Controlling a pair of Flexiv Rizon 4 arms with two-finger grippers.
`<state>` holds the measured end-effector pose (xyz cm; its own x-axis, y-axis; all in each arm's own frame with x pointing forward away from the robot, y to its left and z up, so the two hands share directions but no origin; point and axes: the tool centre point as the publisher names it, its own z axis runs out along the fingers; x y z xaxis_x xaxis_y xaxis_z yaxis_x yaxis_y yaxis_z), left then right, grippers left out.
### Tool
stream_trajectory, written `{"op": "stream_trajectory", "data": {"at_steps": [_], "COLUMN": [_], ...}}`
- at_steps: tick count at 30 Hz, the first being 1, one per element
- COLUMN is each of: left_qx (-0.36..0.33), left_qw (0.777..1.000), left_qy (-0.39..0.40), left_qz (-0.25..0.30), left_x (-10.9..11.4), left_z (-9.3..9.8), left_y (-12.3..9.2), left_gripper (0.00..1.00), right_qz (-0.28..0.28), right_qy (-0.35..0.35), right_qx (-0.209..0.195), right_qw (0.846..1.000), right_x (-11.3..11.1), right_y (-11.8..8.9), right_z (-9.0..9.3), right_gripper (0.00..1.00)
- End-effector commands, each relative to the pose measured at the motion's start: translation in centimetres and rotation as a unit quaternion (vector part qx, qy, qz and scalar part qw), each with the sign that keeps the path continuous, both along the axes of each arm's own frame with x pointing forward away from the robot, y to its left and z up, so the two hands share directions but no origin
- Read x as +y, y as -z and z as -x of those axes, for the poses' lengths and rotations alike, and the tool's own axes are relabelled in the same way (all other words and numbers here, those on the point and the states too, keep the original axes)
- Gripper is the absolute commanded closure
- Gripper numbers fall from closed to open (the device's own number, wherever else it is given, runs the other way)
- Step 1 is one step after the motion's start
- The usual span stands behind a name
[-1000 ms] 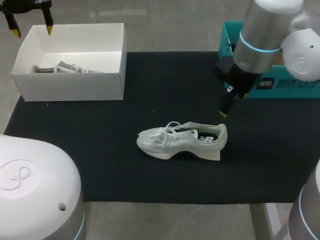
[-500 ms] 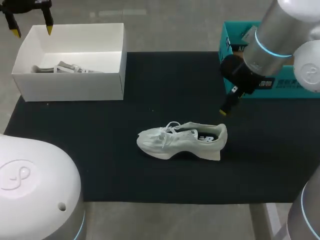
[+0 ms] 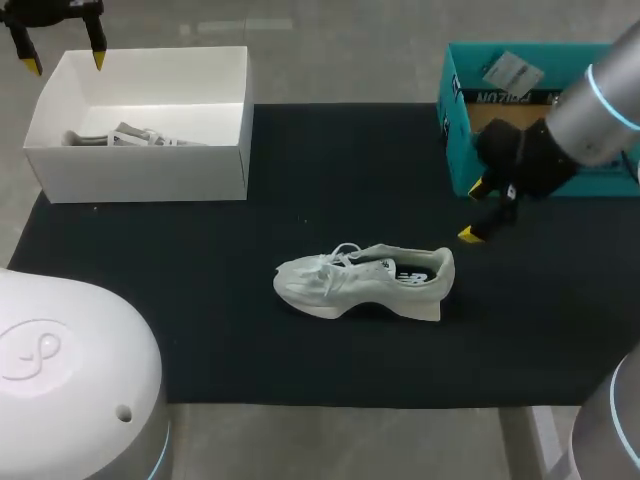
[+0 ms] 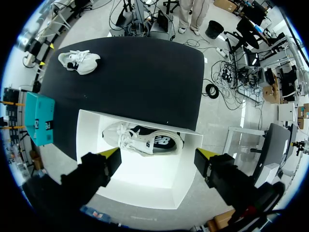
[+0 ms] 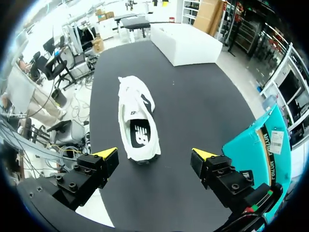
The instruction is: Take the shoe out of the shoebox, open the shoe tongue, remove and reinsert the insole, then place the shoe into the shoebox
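A white sneaker (image 3: pixel 365 280) stands upright on the black mat, toe toward the left. A second sneaker (image 3: pixel 135 136) rests inside the white shoebox (image 3: pixel 150 172) at the back left. My left gripper (image 3: pixel 66 62) hangs open above the box's back left corner; its wrist view looks down on the boxed sneaker (image 4: pixel 142 140) in the shoebox (image 4: pixel 145 181), between its own open tips (image 4: pixel 159 155). My right gripper (image 3: pixel 474 211) is open, right of and behind the mat sneaker's heel. Seen from the right wrist, the sneaker (image 5: pixel 138 121) lies ahead of the open gripper (image 5: pixel 154 153).
A teal cardboard box (image 3: pixel 462 135) stands at the back right, close behind my right gripper; it also appears beside the right fingers (image 5: pixel 256 145). The black mat (image 3: pixel 200 300) covers most of the table.
My right arm has swung to the right and a little to the front, uncovering more of the teal box. The left arm and both sneakers have stayed put.
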<state>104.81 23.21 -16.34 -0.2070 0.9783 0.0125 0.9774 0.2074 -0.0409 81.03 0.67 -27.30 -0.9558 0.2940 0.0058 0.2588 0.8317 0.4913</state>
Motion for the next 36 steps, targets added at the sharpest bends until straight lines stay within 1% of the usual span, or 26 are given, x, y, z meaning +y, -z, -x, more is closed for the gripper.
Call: {"op": "stream_trajectory", "data": {"at_steps": [1,8,9,12,15,17,18,19,23,25,29,30,34,36], "left_qx": [0.000,0.000,0.000,0.000,0.000,0.000,0.000,0.000,0.000,0.000,0.000,0.000,0.000,0.000], "left_qw": [1.000,1.000,1.000,1.000,1.000,1.000,1.000,1.000,1.000,1.000,1.000,1.000,1.000,1.000], "left_qy": [0.000,0.000,0.000,0.000,0.000,0.000,0.000,0.000,0.000,0.000,0.000,0.000,0.000,0.000], "left_qz": [-0.001,-0.001,-0.001,-0.001,-0.001,-0.001,-0.001,-0.001,-0.001,-0.001,-0.001,-0.001,-0.001,-0.001], "left_x": [0.0,0.0,0.0,0.0,0.0,0.0,0.0,0.0,0.0,0.0,0.0,0.0,0.0,0.0], "left_z": [0.0,0.0,0.0,0.0,0.0,0.0,0.0,0.0,0.0,0.0,0.0,0.0,0.0,0.0], "left_y": [0.0,0.0,0.0,0.0,0.0,0.0,0.0,0.0,0.0,0.0,0.0,0.0,0.0,0.0], "left_gripper": [0.00,0.00,0.00,0.00,0.00,0.00,0.00,0.00,0.00,0.00,0.00,0.00,0.00,0.00], "right_qz": [-0.278,-0.278,-0.277,-0.259,-0.254,-0.253,-0.258,-0.259,-0.247,-0.242,-0.226,-0.226,-0.190,-0.183], "right_qy": [-0.228,-0.228,-0.231,-0.227,-0.218,-0.211,-0.209,-0.204,-0.191,-0.185,-0.176,-0.179,-0.175,-0.173], "right_qx": [-0.067,-0.067,-0.073,-0.064,-0.057,-0.061,-0.052,-0.057,-0.040,-0.048,-0.049,-0.053,-0.048,-0.051], "right_qw": [0.931,0.931,0.930,0.937,0.941,0.942,0.942,0.942,0.949,0.951,0.957,0.956,0.965,0.966], "right_x": [-0.7,-0.7,-0.8,-1.6,-2.0,-2.3,-2.3,-2.4,-2.3,-2.2,-2.2,-2.0,-1.8,-1.7], "right_y": [0.5,0.5,0.9,2.1,3.0,3.7,4.2,4.6,6.3,7.0,8.6,9.0,10.1,10.5], "right_z": [-0.1,-0.1,-0.1,-0.1,-0.1,-0.1,-0.2,-0.2,-0.4,-0.5,-0.5,-0.4,-0.2,0.0], "right_gripper": [0.00,0.00,0.00,0.00,0.00,0.00,0.00,0.00,0.00,0.00,0.00,0.00,0.00,0.00]}}
